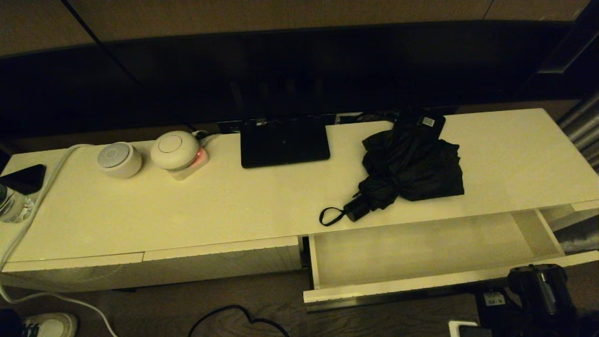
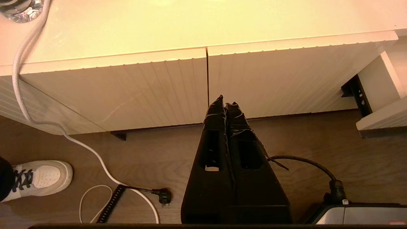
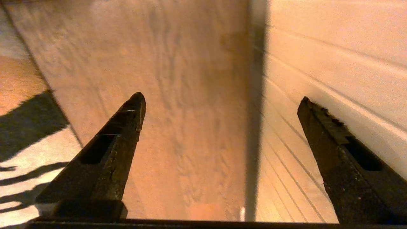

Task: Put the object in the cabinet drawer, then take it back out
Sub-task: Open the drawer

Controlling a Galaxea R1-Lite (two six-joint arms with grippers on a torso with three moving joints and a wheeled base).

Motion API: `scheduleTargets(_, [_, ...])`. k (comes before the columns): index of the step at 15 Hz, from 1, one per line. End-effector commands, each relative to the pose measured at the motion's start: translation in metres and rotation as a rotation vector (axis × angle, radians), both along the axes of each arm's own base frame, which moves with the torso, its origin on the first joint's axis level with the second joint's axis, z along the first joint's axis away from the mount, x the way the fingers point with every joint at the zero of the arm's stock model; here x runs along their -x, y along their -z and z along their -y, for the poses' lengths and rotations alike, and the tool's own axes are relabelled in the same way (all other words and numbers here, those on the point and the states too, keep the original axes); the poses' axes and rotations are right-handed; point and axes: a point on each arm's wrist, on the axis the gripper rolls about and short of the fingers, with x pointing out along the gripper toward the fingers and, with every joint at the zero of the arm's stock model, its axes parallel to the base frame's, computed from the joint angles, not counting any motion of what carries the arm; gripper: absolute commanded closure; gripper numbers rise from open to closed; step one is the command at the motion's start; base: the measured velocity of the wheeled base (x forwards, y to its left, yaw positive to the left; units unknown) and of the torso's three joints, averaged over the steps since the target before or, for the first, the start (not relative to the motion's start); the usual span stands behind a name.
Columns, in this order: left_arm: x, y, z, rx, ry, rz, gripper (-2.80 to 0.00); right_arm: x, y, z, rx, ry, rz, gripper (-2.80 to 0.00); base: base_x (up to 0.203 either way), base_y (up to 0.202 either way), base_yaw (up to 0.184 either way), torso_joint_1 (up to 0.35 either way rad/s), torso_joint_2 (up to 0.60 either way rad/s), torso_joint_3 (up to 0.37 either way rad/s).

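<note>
Black fabric of the folding umbrella (image 1: 412, 164) is seen bunched on the cream cabinet top (image 1: 187, 210), right of centre, with its short handle and strap loop (image 1: 330, 216) pointing toward the front edge. Just below and in front of it, the cabinet drawer (image 1: 421, 248) is pulled out, its pale interior bare. A flat black router (image 1: 284, 142) lies to the umbrella's left, and 2 round white devices (image 1: 174, 150) are set further left.

The left gripper (image 2: 225, 105) is held low before the closed ribbed drawer fronts (image 2: 127, 92), its fingers pressed together on nothing. The right gripper (image 3: 222, 98) is held beside a ribbed cream panel (image 3: 334, 63) above the wood floor (image 3: 178, 95), fingers spread wide and empty.
</note>
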Motion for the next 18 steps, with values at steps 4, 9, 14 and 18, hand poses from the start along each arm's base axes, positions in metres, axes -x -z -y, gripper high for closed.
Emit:
scheduleTargets(4, [0.0, 0.001, 0.0, 0.0, -0.001, -0.003, 0.0, 0.043, -0.058, 0.008, -0.011, -0.002, 0.099, 0.0, 0.0, 0.0, 0.0, 0.0, 0.0, 0.0])
scheduleTargets(9, [0.0, 0.001, 0.0, 0.0, -0.001, -0.003, 0.0, 0.121, -0.127, 0.021, -0.013, 0.057, -0.13, 0.0, 0.0, 0.0, 0.0, 0.0, 0.0, 0.0])
scheduleTargets(14, [0.0, 0.001, 0.0, 0.0, -0.001, -0.003, 0.0, 0.124, -0.174, 0.019, -0.396, 0.453, -0.228, 0.0, 0.0, 0.0, 0.0, 0.0, 0.0, 0.0])
scheduleTargets(18, [0.0, 0.001, 0.0, 0.0, -0.001, -0.003, 0.0, 0.093, -0.179, 0.012, -0.558, 0.69, -0.37, 0.0, 0.0, 0.0, 0.0, 0.0, 0.0, 0.0])
